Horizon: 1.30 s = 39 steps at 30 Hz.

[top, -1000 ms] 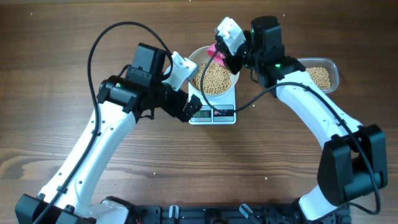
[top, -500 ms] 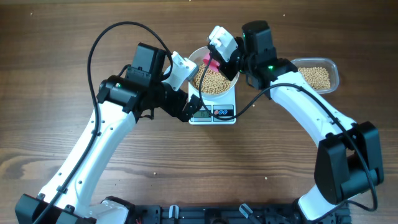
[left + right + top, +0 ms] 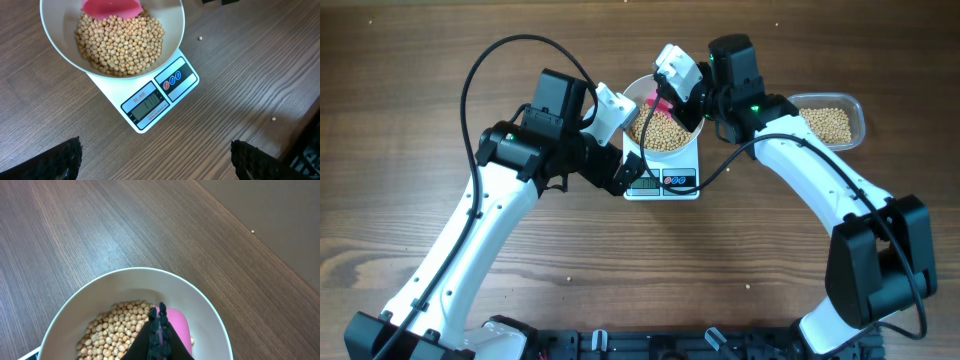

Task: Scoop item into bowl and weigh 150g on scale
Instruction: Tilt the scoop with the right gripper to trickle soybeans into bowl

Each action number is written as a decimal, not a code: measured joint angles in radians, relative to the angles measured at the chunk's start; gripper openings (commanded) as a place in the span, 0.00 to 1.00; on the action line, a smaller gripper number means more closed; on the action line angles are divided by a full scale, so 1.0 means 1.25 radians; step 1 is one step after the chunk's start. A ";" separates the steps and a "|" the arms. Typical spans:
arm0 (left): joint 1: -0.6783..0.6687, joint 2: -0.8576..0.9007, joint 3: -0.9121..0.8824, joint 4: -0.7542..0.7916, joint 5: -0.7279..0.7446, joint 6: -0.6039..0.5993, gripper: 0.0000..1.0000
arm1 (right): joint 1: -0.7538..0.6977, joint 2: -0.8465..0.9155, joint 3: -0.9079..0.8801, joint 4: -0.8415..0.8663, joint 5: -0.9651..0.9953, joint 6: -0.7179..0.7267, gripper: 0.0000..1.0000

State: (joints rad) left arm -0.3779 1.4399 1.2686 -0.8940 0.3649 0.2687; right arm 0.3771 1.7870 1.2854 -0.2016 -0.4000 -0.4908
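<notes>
The white bowl (image 3: 691, 139) sits on the white scale (image 3: 662, 183) and holds a heap of tan beans (image 3: 658, 130). My right gripper (image 3: 669, 101) is over the bowl's far side, shut on a pink scoop (image 3: 662, 106) whose blade rests on the beans. In the right wrist view the shut fingertips (image 3: 159, 317) cover the scoop (image 3: 178, 326) above the beans (image 3: 117, 325). My left gripper (image 3: 624, 174) hangs open and holds nothing at the scale's front-left corner. Its wrist view shows the bowl (image 3: 177, 35), the beans (image 3: 120, 42) and the scale's display (image 3: 147, 106).
A clear plastic tub (image 3: 832, 122) with more beans stands at the right of the scale, behind my right arm. Stray beans (image 3: 200, 38) lie on the wooden table near the scale.
The right gripper with the scoop has shifted a little toward the front over the bowl, then held still. The left arm has not moved.
</notes>
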 measured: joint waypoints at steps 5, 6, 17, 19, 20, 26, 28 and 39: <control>0.000 0.000 0.000 0.000 0.000 0.000 1.00 | 0.000 0.000 0.000 -0.004 0.000 0.033 0.04; 0.000 0.000 0.000 0.000 0.000 0.000 1.00 | 0.000 0.000 0.000 -0.010 -0.001 0.039 0.04; 0.000 0.000 0.000 0.000 0.000 0.000 1.00 | -0.029 0.000 0.000 -0.012 -0.009 0.160 0.04; 0.000 0.000 0.000 0.000 0.000 0.000 1.00 | -0.036 0.000 0.002 -0.011 -0.009 0.168 0.04; 0.000 0.000 0.000 0.000 0.000 0.000 1.00 | -0.036 0.000 0.005 -0.005 -0.009 0.171 0.04; 0.000 0.000 0.000 0.000 0.000 0.000 1.00 | -0.038 -0.001 0.009 0.017 -0.009 0.197 0.04; 0.000 0.000 0.000 0.000 0.000 0.000 1.00 | -0.048 -0.005 0.009 0.019 -0.009 0.217 0.04; 0.000 0.000 0.000 0.000 0.000 0.000 1.00 | -0.097 -0.093 0.009 0.022 -0.075 0.252 0.04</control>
State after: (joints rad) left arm -0.3779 1.4399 1.2686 -0.8936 0.3649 0.2687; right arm 0.2562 1.6707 1.2968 -0.1738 -0.4938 -0.1753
